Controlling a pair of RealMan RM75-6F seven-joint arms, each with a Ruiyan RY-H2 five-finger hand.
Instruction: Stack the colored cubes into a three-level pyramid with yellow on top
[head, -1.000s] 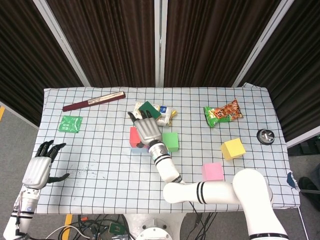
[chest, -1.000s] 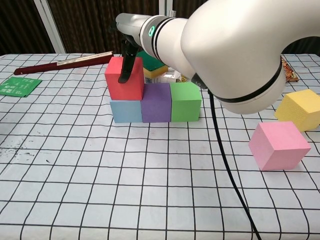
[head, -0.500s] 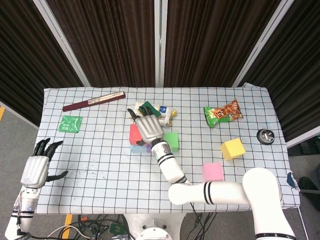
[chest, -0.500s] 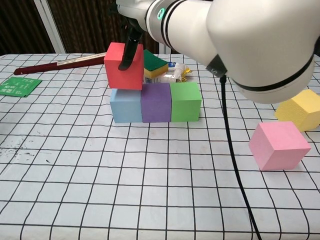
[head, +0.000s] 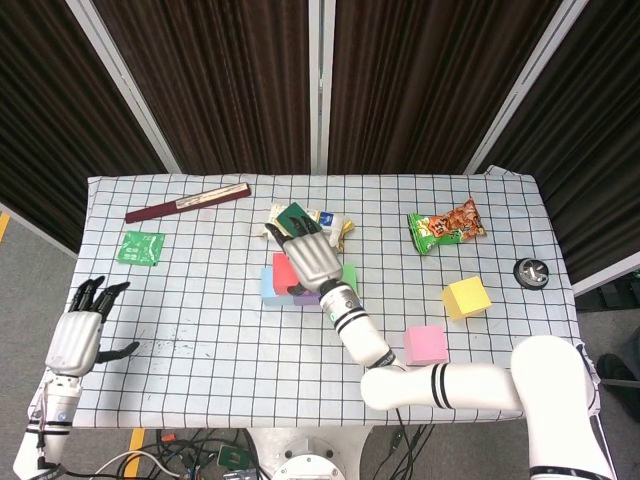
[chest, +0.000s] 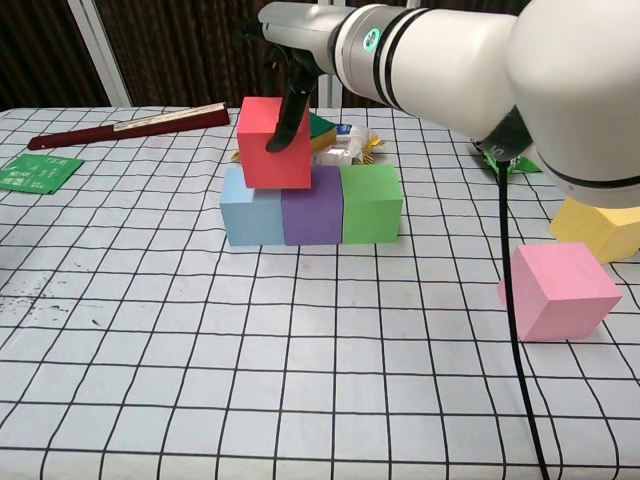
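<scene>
On the desk (chest: 150, 330), near its middle, a row of three cubes forms the base level: the blue cube (chest: 250, 214), the purple cube (chest: 312, 212) and the green cube (chest: 371, 203), touching side by side. The right robot hand (chest: 291, 105) is clamped on the red cube (chest: 274, 142), fingers down its front face. A second ago that cube sat square over the blue one; it has since been carried rightward and now straddles the seam between blue and purple, slightly tilted, its lower edge at or just above their tops. That puts it where a second-level cube belongs, so I judge the second level half placed once it is settled and released. The pink cube (chest: 558, 290) and the yellow cube (chest: 600, 220) lie well apart to the right, untouched; pink likely goes beside red, yellow last on top. The left robot hand (head: 78, 335) rests at the desk's near left corner, fingers apart, holding nothing.
</scene>
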